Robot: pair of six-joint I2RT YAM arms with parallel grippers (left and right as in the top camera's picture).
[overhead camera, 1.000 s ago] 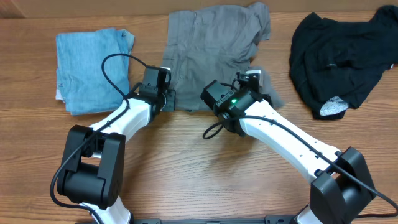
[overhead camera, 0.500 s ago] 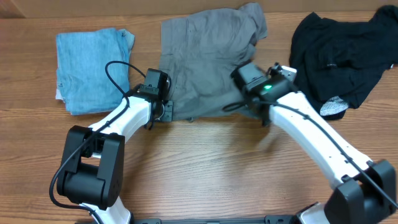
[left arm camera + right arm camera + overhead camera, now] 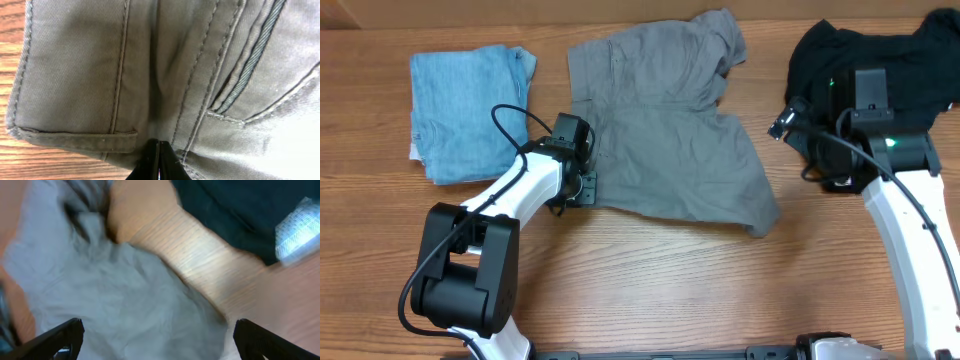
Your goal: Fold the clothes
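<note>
Grey shorts (image 3: 670,140) lie spread out in the middle of the table. My left gripper (image 3: 582,186) is shut on their lower left edge. In the left wrist view its jaws (image 3: 159,161) pinch the grey shorts (image 3: 150,75) next to a belt loop and a pocket seam. My right gripper (image 3: 783,121) hangs open above the wood between the shorts and a crumpled black garment (image 3: 880,60). Seen from the right wrist, its fingers (image 3: 62,339) stand wide apart with nothing between them, over the grey shorts (image 3: 125,305). The black garment (image 3: 230,205) shows at top right there.
A folded light blue garment (image 3: 465,110) lies at the back left, beside the left arm. The black garment carries a white label (image 3: 300,225). Bare wooden table (image 3: 650,290) runs along the front.
My right gripper opened, let go of the grey shorts and swung right toward the black garment. The shorts now lie spread flatter and wider. The left gripper kept its hold, shifting only slightly.
</note>
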